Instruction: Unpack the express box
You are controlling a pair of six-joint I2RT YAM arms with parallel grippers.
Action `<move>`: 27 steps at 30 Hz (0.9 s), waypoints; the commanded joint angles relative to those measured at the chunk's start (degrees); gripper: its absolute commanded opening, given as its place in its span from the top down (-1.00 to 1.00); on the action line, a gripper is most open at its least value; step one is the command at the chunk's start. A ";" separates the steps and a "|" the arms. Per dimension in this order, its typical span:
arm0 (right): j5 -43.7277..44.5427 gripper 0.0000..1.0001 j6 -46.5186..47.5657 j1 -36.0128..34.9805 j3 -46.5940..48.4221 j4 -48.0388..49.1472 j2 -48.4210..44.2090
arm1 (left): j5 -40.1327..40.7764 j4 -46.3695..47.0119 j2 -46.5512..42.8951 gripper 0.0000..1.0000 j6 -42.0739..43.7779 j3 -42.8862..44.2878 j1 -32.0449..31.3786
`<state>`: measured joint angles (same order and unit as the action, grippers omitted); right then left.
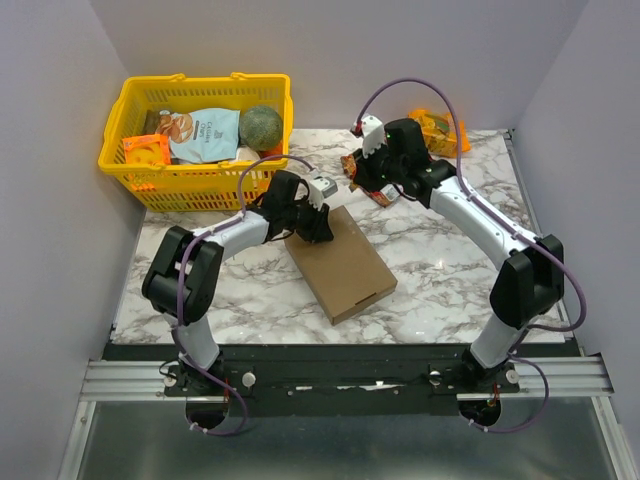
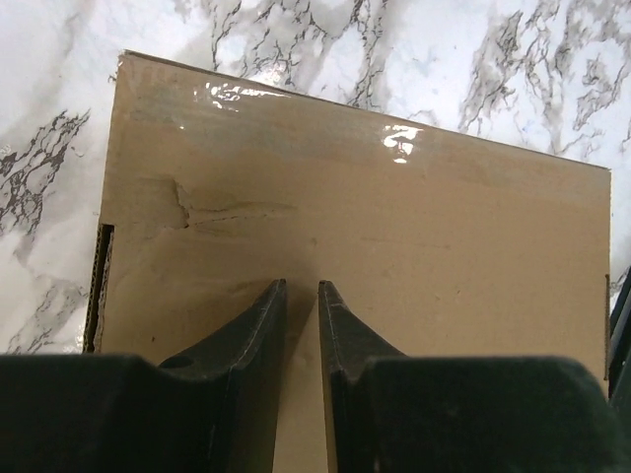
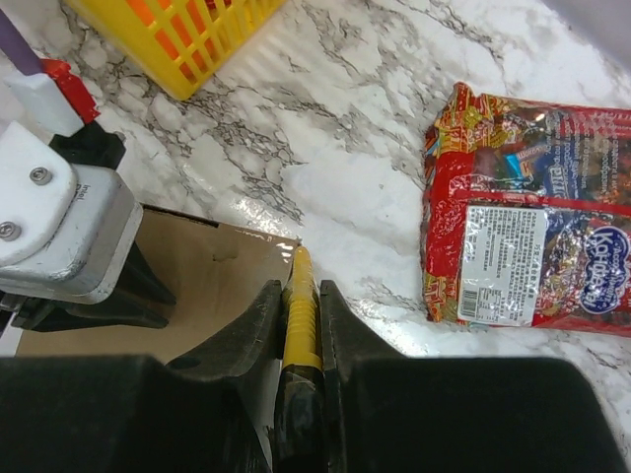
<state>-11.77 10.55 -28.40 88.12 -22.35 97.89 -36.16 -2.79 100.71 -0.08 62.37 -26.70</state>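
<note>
Right jaws pinching tool (image 3: 300,305), bag (image 3: 532,217) print blurred

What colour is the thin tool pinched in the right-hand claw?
The tool is yellow with a black rear; the right wrist view shows it best.

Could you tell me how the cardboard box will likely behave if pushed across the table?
The express box lies flat and low, so it should slide rather than tip. The marble table looks smooth, so it may twist easily. Its creased lid suggests thin card that flexes under the left gripper.
</note>
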 commanded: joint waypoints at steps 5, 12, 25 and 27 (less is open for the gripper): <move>5.88 0.99 -3.07 -1.04 -0.23 5.65 3.36 | -0.49 -2.22 3.97 0.48 -0.27 2.14 1.21; 5.71 0.99 -4.39 -1.92 -0.58 6.18 6.08 | -0.22 -4.33 4.59 0.51 1.39 2.23 1.65; 11.42 0.99 -9.40 -4.91 -5.76 9.16 5.65 | -1.45 -5.03 4.59 0.56 1.40 1.88 2.09; 13.79 0.99 -9.58 -5.34 -6.02 9.69 5.91 | -1.45 -4.95 4.59 0.56 1.39 1.79 2.18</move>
<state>-2.98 3.40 -32.62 83.05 -16.03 103.50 -38.20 -4.01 103.24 0.21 64.75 -25.08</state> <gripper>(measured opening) 0.253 0.224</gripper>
